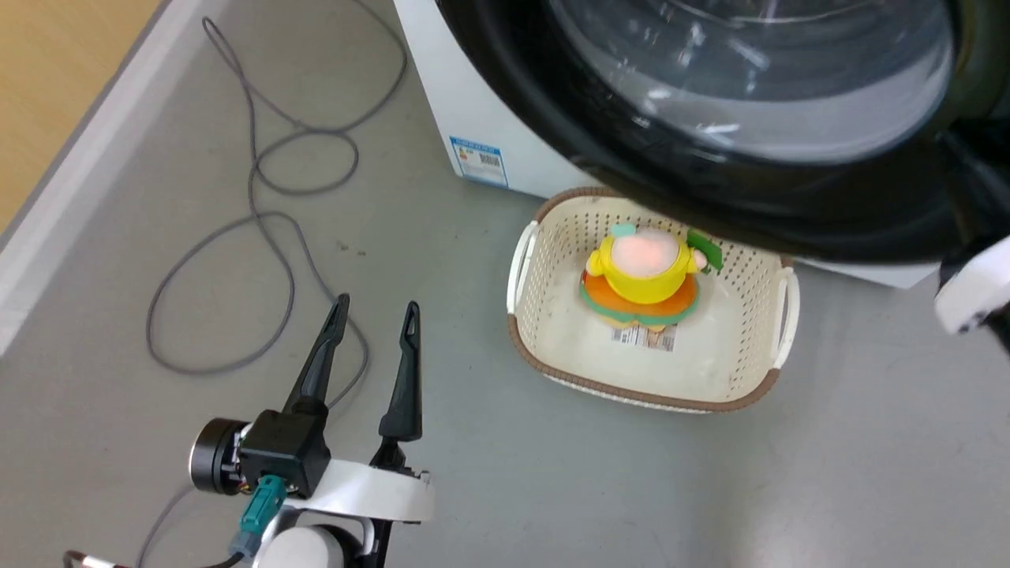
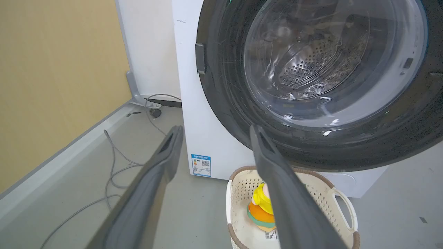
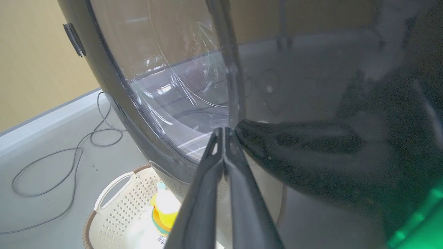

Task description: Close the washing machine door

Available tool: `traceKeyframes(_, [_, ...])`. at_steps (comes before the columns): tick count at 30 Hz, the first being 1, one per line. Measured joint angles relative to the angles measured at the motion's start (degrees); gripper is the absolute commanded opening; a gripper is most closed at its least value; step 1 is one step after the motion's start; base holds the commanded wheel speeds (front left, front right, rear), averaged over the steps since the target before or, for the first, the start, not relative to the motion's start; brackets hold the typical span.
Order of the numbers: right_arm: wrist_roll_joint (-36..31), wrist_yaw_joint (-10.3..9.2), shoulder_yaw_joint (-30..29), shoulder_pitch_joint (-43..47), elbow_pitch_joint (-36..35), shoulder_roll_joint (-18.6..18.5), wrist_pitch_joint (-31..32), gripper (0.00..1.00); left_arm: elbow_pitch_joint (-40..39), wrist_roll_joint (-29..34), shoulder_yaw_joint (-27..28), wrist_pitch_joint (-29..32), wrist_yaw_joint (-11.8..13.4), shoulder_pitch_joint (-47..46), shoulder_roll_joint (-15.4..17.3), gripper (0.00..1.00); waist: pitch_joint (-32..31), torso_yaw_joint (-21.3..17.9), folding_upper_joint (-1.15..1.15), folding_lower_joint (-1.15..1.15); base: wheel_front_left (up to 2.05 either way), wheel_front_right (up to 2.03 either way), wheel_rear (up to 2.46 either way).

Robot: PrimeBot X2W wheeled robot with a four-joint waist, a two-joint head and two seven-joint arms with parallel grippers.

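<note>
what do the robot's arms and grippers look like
The left gripper has two long, tapering black fingers on a black block, a white wrist shell and a teal cable plug. The right gripper has the same slim dark fingers; its forearm is white.

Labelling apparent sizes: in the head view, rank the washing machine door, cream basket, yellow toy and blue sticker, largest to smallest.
1. washing machine door, nearest the camera and cut off by the frame
2. cream basket
3. yellow toy
4. blue sticker
</note>
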Motion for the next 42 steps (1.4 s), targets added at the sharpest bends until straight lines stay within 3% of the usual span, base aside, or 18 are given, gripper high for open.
traceKeyframes(11, [-0.5,0.03,-1.5,-13.2,13.1,-3.2,1.2,0.00,-0.3,0.6,-1.0,0.0,-0.5,-2.1,-0.9,1.00,3.2,1.3,0.00,0.00,0.00,0.00,0.00])
traceKeyframes(18, [-0.6,0.87,-1.4,-17.0,19.7,-1.9,0.1,0.00,0.0,0.6,-1.3,0.0,-0.5,-2.5,-1.0,1.00,3.6,1.9,0.00,0.00,0.00,0.00,0.00])
traceKeyframes(25, [-0.2,0.42,-0.3,-16.8,23.7,-1.0,-4.2,0.00,1.0,0.5,-1.2,0.0,-0.5,-2.3,-1.0,1.00,0.7,1.1,0.00,0.00,0.00,0.00,0.00])
traceKeyframes(36, [4.0,-0.05,6.9,-2.5,17.9,2.1,-9.8,0.00,3.4,0.9,1.1,0.0,-1.4,1.1,-0.9,1.00,-7.7,-3.2,0.00,0.00,0.00,0.00,0.00])
traceKeyframes(42, [4.0,-0.07,4.8,7.2,10.0,4.9,-10.5,0.00,5.2,0.9,2.8,0.0,-1.6,3.7,-0.5,1.00,-11.5,-7.0,0.00,-0.01,0.00,0.00,0.00])
